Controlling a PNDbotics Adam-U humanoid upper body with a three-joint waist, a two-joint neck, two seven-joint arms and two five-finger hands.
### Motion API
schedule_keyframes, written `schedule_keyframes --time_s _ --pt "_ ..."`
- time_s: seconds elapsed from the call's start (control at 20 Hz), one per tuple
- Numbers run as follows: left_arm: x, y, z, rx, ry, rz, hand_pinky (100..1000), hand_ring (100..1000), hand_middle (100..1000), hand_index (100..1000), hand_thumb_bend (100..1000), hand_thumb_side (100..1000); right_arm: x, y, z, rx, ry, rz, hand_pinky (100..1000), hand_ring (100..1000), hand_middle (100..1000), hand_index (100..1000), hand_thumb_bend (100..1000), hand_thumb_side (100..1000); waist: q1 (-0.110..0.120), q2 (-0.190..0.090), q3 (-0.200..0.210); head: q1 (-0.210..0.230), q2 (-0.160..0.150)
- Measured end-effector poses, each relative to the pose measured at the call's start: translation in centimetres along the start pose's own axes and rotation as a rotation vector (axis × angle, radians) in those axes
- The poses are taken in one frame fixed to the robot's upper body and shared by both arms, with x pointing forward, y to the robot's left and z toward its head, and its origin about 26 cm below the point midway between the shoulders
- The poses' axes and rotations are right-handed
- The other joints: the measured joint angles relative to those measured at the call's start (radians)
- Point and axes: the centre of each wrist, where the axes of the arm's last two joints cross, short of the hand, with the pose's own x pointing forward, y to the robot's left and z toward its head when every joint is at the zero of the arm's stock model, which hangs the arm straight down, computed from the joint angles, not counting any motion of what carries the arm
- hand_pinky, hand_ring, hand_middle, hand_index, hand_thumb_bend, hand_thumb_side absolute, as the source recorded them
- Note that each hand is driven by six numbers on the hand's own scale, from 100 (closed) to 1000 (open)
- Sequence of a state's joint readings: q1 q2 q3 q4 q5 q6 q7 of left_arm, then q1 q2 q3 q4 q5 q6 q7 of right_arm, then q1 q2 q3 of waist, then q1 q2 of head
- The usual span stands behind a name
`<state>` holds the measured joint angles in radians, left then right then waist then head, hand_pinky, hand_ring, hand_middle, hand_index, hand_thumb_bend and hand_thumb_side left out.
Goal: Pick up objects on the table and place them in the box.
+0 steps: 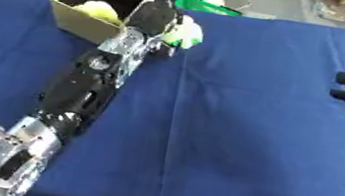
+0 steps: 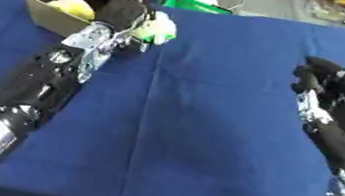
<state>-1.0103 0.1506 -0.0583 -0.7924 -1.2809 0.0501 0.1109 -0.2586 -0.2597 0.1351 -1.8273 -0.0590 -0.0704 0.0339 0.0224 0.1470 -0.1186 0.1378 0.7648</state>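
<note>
While our left arm stretches to the far left, our left hand [image 2: 125,10] curls its fingers round a pale green and white object [image 2: 159,29], which sits just right of the fingers, beside the box [image 2: 48,17]. We see a yellow object [image 2: 75,6] lying inside the box. Our right hand [image 2: 321,78] hovers over the blue table [image 2: 204,141] at right, fingers curled, holding nothing.
</note>
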Motion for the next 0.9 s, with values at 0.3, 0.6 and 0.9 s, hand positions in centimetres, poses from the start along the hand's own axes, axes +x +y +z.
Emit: schedule_keyframes --time_s 0.3,0.6,0.9 --pt "-2.8 3.8 -0.8 0.089 0.113 0.047 561 487 416 661 216 100 -0.1 0.0 0.1 -0.001 0.006 -0.001 733 839 634 798 100 419 0.0 -0.006 0.006 0.0 0.0" --pt "-6.7 4.1 -0.7 0.098 0.344 0.085 557 494 423 671 244 100 -0.1 0.0 0.1 -0.001 0.006 -0.001 734 839 634 798 100 419 0.0 -0.011 0.015 0.0 0.0" --pt "-9.2 2.5 0.0 0.087 0.53 0.097 573 518 455 701 253 100 -0.2 0.0 0.2 -0.001 0.007 -0.001 734 840 635 798 100 421 0.0 -0.011 0.015 -0.001 0.0"
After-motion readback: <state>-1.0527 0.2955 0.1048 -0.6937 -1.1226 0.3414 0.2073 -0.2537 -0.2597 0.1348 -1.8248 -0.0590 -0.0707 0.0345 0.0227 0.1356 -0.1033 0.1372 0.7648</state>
